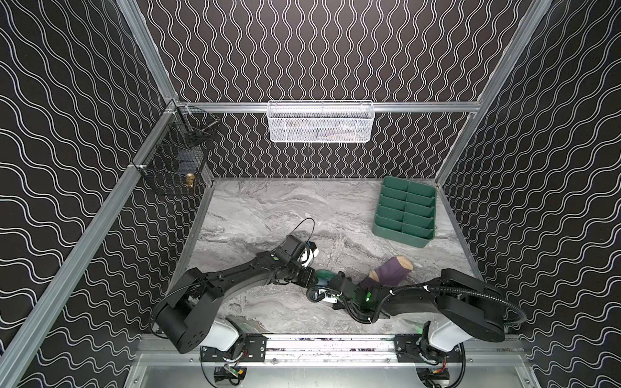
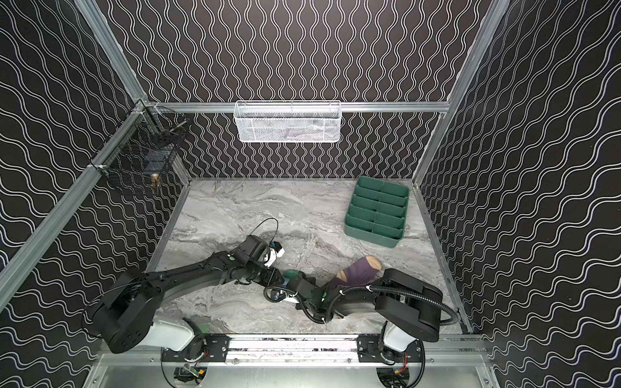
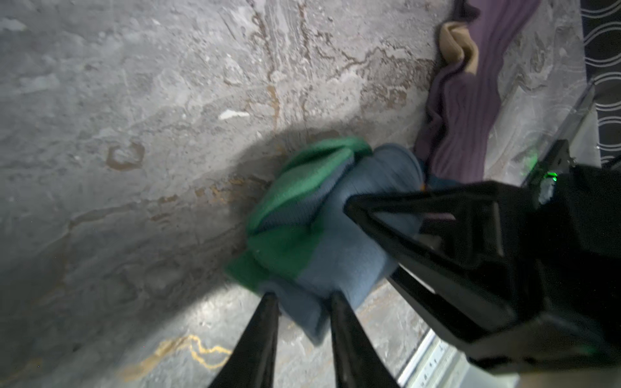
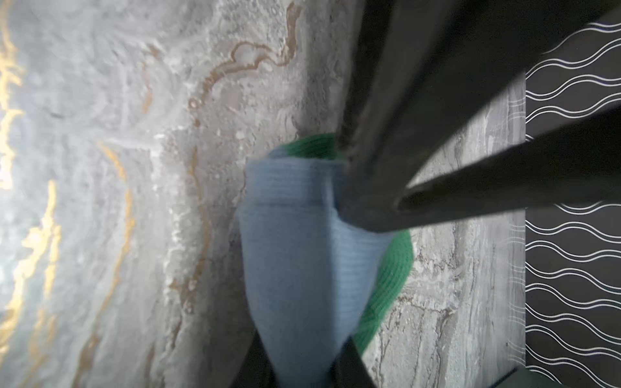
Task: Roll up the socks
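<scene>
Fabric of the light blue sock [image 3: 319, 235] is seen bunched into a loose, half-formed bundle on the marble table [image 1: 268, 208], with its green toe and heel folded to the outside. The bundle is found well apart from the green tray [image 1: 400, 235], on the tray's side toward the arm bases. It is farther from the tray than the purple sock [image 1: 391, 272], which is seen lying flat and unrolled with its tan heel showing. Whether the two socks touch cannot be told.

The left gripper [image 3: 302, 297] is shown with its jaws still partly open and closing at the blue knit of the bundle's edge. The right gripper [image 4: 304, 339] is clamped narrowly on the same sock from the opposite side, with blue fabric filling the gap between its jaws.

The sock is judged to be light, soft and limp, with enough spring in the ribbing for a loose roll to open once it is let go. Nothing fragile is involved, and the knit is likely to be grippy rather than slippery. A pinch on a single outer layer is expected to peel that layer away. Hold would be better taken across the full thickness of the bundle, with the free end kept pressed against the roll
</scene>
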